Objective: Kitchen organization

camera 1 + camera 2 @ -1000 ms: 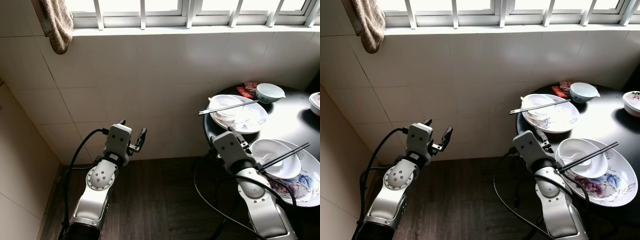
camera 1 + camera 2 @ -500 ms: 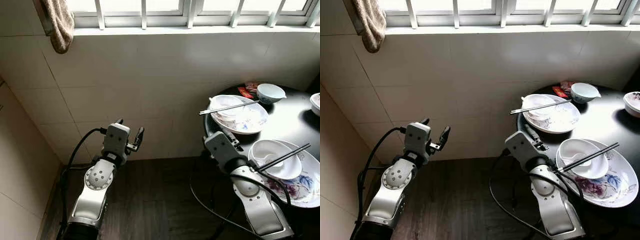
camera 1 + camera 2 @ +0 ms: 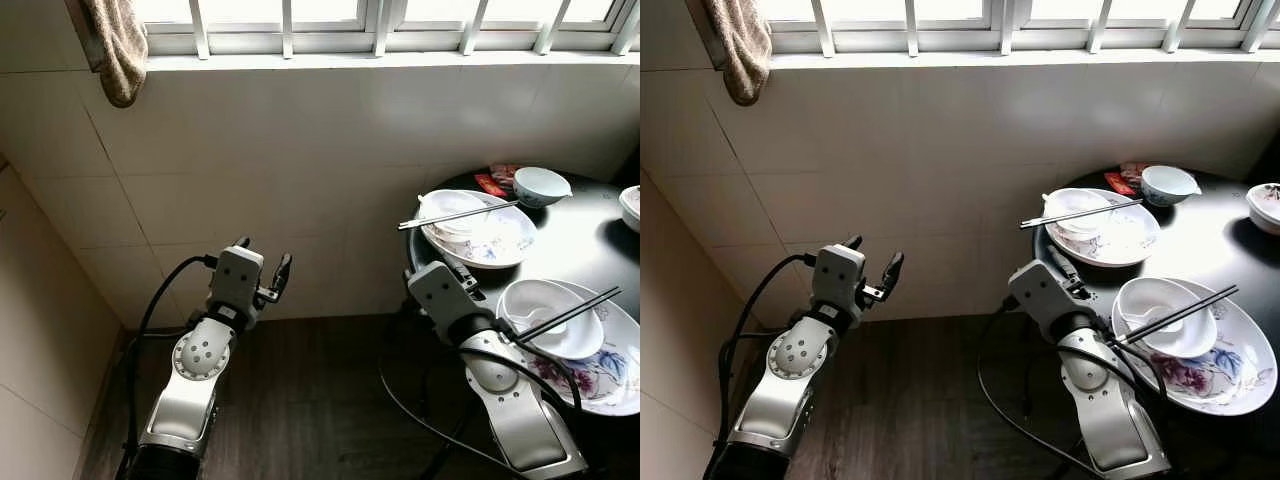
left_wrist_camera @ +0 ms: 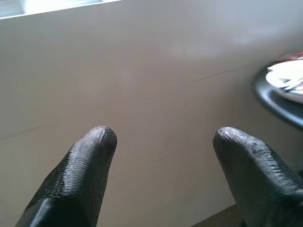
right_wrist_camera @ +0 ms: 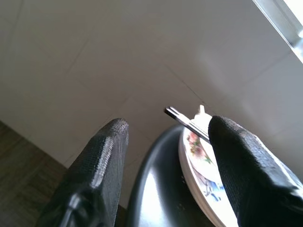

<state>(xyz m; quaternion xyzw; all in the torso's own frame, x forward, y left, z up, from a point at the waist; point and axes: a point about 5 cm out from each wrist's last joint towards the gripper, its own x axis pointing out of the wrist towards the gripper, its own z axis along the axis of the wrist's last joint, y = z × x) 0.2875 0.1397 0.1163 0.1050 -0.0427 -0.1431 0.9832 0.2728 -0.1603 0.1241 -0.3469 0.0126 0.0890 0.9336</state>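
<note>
A round black table (image 3: 570, 245) stands at the right with dirty dishes on it. A floral plate (image 3: 500, 243) holds a white bowl (image 3: 448, 209) with chopsticks (image 3: 455, 215) laid across. Nearer me, a large floral plate (image 3: 610, 370) carries a white bowl (image 3: 545, 305) and a second pair of chopsticks (image 3: 565, 313). A small bowl (image 3: 540, 184) sits at the back. My right gripper (image 5: 165, 142) is open at the table's left edge, empty. My left gripper (image 3: 262, 265) is open in the air before the tiled wall, holding nothing.
White tiled wall (image 3: 300, 170) runs under a barred window (image 3: 380, 20). A brown towel (image 3: 115, 50) hangs at upper left. A red packet (image 3: 492, 183) lies beside the small bowl, another bowl (image 3: 630, 205) at the far right edge. Dark wood floor (image 3: 320, 400) below.
My right arm has shifted slightly to the left, still at the table's left edge. The left arm shifted slightly and returned.
</note>
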